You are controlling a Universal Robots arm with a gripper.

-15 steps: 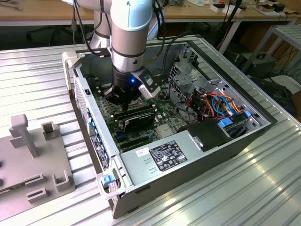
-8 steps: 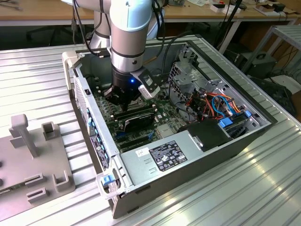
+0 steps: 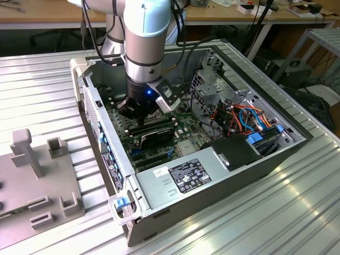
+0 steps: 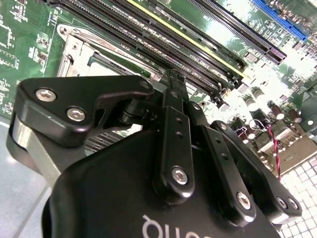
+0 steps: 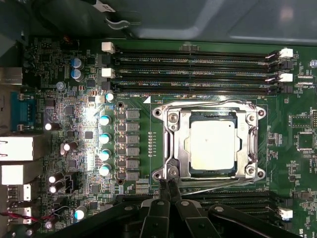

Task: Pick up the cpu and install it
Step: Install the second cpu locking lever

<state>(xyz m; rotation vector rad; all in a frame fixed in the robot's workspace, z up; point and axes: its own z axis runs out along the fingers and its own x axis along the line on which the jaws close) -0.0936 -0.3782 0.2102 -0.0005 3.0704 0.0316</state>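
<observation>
Cpu (image 5: 212, 146) placement comes after the big pieces, so start with the ribbed metal tabletop (image 3: 42, 79), which carries an open computer case (image 3: 212, 178) lying on its side in the exterior view. Toward that view's left, a grey fixture block (image 3: 37, 175) with upright posts rests on the tabletop, apart from the case. The robot arm (image 3: 146, 37) reaches down into the case over the green motherboard (image 5: 64, 79). A black card (image 3: 154, 133) stands on the board just beside the arm's lower end. In the first wrist view, long black memory slots (image 5: 193, 64) run along one side of the metal socket frame (image 5: 171, 144). The cpu, a pale grey square, lies flat inside that frame, seated in the socket and touched by nothing. The gripper (image 5: 167, 184) hovers at the frame's edge, near a corner screw, its jaws pressed together with the two thin fingertips (image 5: 163, 191) meeting and holding nothing. In the second wrist view the gripper (image 4: 171, 82) body is seen from behind, above the memory slots (image 4: 163, 34).
</observation>
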